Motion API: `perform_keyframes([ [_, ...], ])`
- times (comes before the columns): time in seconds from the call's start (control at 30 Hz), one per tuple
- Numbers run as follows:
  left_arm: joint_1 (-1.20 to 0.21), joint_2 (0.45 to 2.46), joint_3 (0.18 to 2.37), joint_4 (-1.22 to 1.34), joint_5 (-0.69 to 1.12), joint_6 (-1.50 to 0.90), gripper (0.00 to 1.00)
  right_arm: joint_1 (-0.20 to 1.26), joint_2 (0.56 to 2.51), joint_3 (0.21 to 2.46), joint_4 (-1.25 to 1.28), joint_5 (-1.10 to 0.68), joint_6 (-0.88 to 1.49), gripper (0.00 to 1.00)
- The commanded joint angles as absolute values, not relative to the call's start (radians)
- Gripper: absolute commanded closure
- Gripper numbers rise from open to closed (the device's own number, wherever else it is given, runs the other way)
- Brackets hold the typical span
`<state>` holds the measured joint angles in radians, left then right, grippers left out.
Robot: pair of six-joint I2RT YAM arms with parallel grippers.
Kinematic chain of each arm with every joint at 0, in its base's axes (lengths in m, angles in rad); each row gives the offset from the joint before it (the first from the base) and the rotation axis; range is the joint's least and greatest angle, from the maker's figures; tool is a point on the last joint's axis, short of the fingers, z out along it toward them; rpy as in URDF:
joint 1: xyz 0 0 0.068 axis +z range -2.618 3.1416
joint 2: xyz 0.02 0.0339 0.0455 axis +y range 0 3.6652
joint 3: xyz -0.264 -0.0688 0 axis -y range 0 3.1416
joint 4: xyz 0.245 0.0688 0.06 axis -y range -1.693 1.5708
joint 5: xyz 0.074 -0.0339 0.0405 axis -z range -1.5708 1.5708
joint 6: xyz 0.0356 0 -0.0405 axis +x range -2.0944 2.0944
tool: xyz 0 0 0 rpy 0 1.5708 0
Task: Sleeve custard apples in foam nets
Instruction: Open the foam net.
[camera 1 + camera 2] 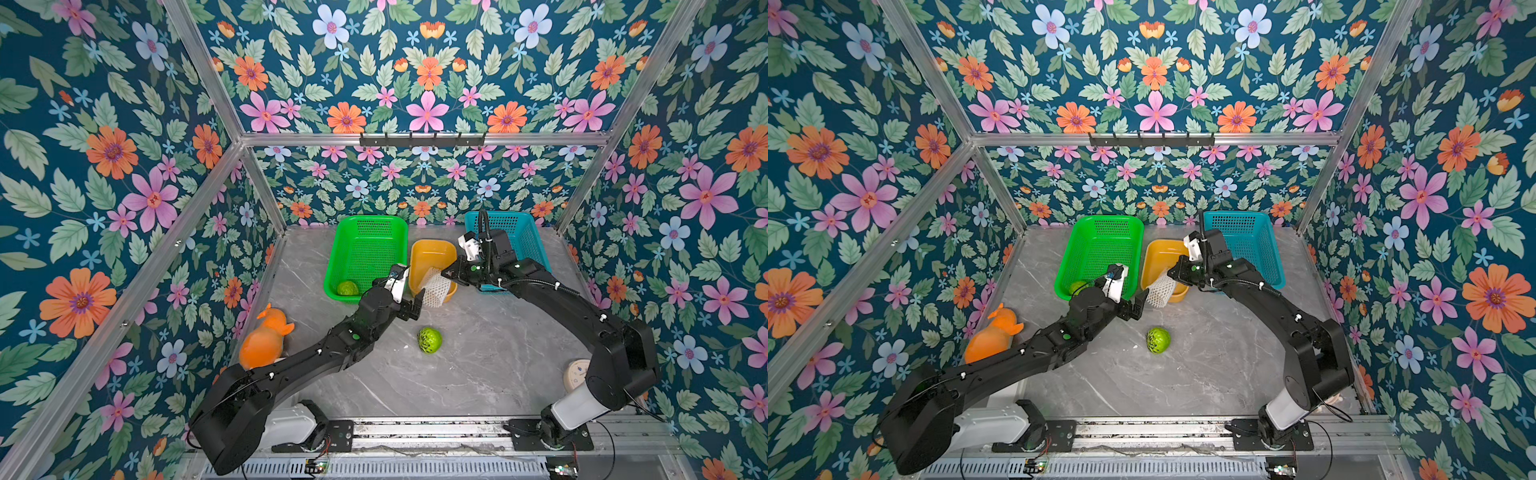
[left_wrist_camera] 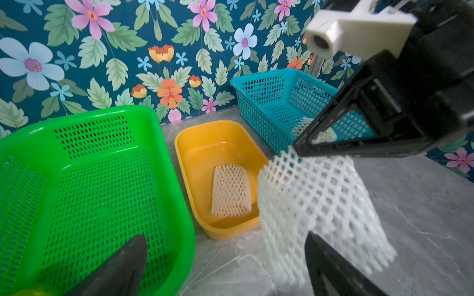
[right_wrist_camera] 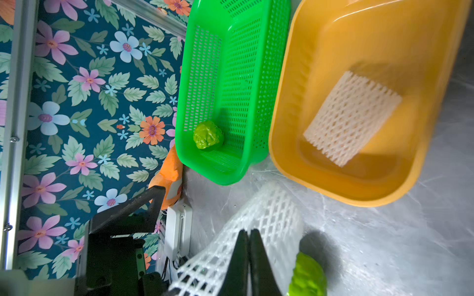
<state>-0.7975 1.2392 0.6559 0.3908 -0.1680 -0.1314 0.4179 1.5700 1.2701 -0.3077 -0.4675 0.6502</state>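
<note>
A white foam net [image 1: 434,289] [image 1: 1160,289] hangs over the table beside the yellow tub, with my right gripper [image 1: 446,274] [image 3: 248,232] shut on its upper edge. My left gripper [image 1: 415,306] [image 2: 225,238] stands open at the net's lower end, and one of its fingers [image 2: 331,266] is against the mesh [image 2: 320,205]. One custard apple [image 1: 429,340] [image 1: 1158,340] lies on the table below the net. Another custard apple [image 1: 347,288] [image 3: 207,135] sits in the green basket. A second foam net [image 2: 230,191] [image 3: 351,118] lies flat in the yellow tub.
At the back stand a green basket [image 1: 365,232], a yellow tub [image 1: 432,249] and a blue basket [image 1: 523,232]. The blue basket holds a white net bundle [image 2: 304,125], partly hidden. An orange plush toy [image 1: 266,338] lies at the left wall. A round device [image 1: 575,372] sits at the right.
</note>
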Motion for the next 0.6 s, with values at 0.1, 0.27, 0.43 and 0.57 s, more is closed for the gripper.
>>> perform_keyframes([
  [0.1, -0.796, 1.188, 0.596, 0.322, -0.170, -0.250, 0.01, 0.400, 1.527, 1.227, -0.290, -0.372, 0.625, 1.00],
  [0.27, -0.789, 1.138, 0.569, 0.276, -0.214, -0.333, 0.02, 0.404, 1.491, 1.170, -0.265, -0.389, 0.589, 1.00],
  [0.43, -0.777, 1.118, 0.566, 0.244, -0.181, -0.444, 0.00, 0.486, 1.418, 1.093, -0.263, -0.284, 0.460, 1.00],
  [0.57, -0.776, 1.113, 0.564, 0.211, -0.113, -0.522, 0.00, 0.556, 1.352, 1.030, -0.235, -0.143, 0.390, 1.00],
])
